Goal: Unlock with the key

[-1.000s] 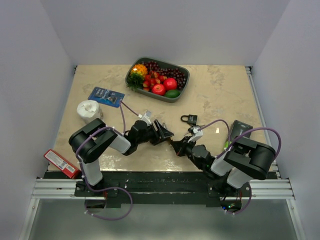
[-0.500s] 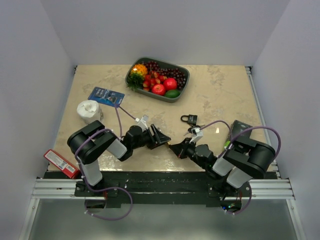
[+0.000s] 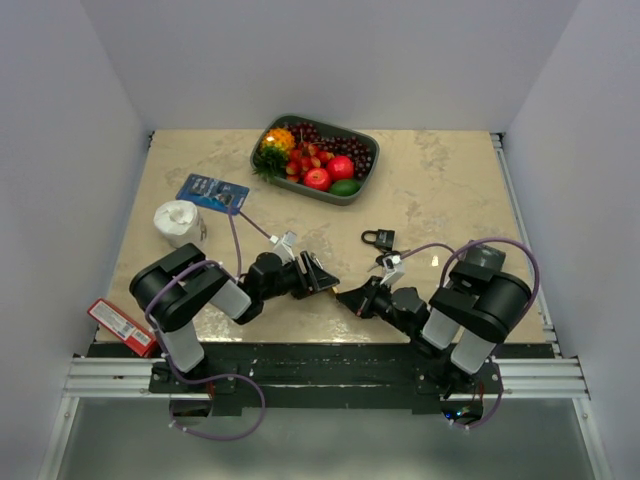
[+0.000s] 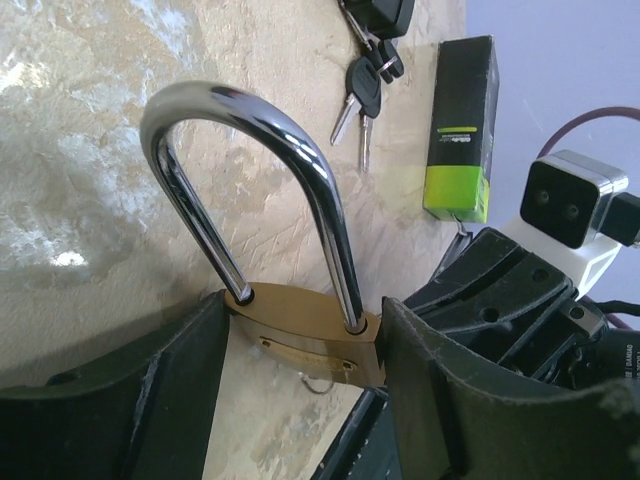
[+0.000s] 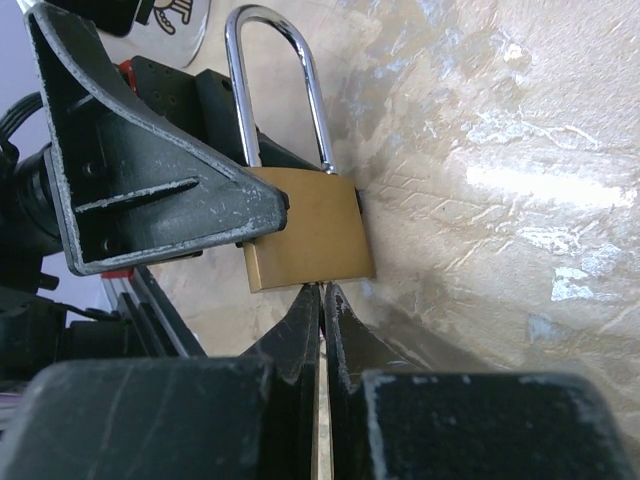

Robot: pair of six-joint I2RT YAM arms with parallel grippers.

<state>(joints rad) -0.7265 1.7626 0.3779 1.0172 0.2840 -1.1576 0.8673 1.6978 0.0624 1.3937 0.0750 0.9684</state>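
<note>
The left jaws clamped the brass padlock [image 4: 310,335] steady (shackle shut), keyway toward the right jaws, which pinched the key [image 5: 320,430] for insertion.

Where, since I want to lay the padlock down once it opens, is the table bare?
Bare: the far right, between fruit tray and the side rail; a smaller strip far left, behind the blue card. Crowded: near centre, where left gripper holds the brass padlock against the right gripper and its key, black padlock just behind.
</note>
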